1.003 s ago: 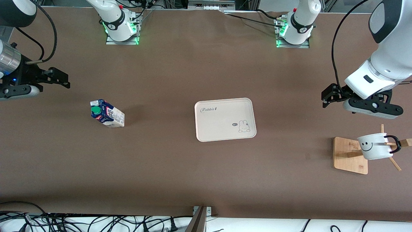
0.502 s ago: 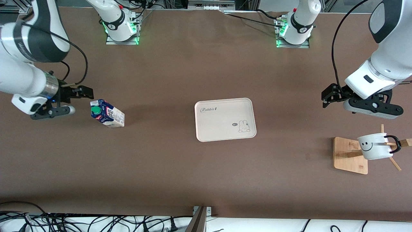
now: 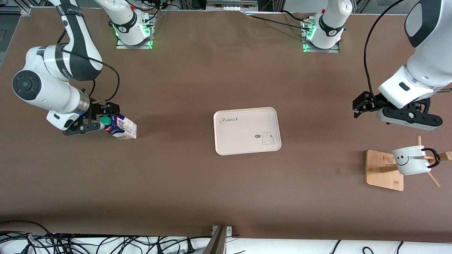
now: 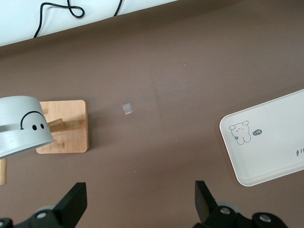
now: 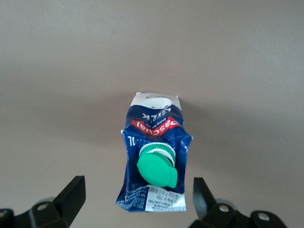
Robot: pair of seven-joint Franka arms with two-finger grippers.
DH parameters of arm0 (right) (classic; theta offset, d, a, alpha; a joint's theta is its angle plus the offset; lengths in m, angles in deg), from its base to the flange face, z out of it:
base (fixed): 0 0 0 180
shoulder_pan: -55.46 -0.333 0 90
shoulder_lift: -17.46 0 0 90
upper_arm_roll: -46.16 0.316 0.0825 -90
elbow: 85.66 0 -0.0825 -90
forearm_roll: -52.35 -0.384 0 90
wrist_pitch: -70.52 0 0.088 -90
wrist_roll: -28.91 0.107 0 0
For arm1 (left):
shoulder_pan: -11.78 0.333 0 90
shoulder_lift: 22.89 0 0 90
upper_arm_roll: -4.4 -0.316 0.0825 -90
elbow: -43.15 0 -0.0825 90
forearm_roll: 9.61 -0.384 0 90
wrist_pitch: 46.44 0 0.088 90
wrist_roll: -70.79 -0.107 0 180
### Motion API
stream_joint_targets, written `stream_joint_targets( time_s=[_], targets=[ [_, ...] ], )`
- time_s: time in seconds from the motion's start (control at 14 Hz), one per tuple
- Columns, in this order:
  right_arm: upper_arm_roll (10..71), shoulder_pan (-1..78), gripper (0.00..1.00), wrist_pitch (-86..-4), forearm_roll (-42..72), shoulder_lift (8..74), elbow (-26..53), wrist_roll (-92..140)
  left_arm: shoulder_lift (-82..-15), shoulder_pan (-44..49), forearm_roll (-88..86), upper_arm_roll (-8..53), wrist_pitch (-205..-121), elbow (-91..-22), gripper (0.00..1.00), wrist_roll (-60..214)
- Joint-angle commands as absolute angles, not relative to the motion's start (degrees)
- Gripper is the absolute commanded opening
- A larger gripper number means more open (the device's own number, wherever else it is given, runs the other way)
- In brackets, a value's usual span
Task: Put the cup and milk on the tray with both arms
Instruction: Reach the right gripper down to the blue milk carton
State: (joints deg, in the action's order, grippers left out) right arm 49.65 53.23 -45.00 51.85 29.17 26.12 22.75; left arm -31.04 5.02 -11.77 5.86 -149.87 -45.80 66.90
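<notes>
The milk, a dark-blue and white carton with a green cap, stands toward the right arm's end of the table. My right gripper is open and low over its top, one finger on each side, not touching; the right wrist view shows the milk between the open right gripper. The cup hangs tilted on a wooden rack at the left arm's end, and shows in the left wrist view. My left gripper waits open and empty over bare table beside the rack. The tray lies mid-table, empty.
The rack's square wooden base and its slanted pegs stand near the table's edge at the left arm's end. The tray's corner shows in the left wrist view. Cables lie along the front edge.
My right arm has swung in from the table's end and come down, so its open gripper now straddles the milk's top. The left arm, cup and tray have not moved.
</notes>
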Motion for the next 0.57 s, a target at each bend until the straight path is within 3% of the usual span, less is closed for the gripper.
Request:
stream_joint_targets(
  time_s=[0.0, 0.5],
  targets=[
    [49.41, 52.92, 1.00, -47.60, 52.43, 29.06, 28.33, 23.81, -31.85, 4.75, -13.04, 5.81, -148.74, -43.77, 1.00, 67.45],
    [49.06, 53.09, 0.74, -48.84, 52.87, 30.29, 28.86, 23.29, -31.85, 4.83, -12.95, 5.89, -148.74, -43.77, 1.00, 67.45]
  ],
)
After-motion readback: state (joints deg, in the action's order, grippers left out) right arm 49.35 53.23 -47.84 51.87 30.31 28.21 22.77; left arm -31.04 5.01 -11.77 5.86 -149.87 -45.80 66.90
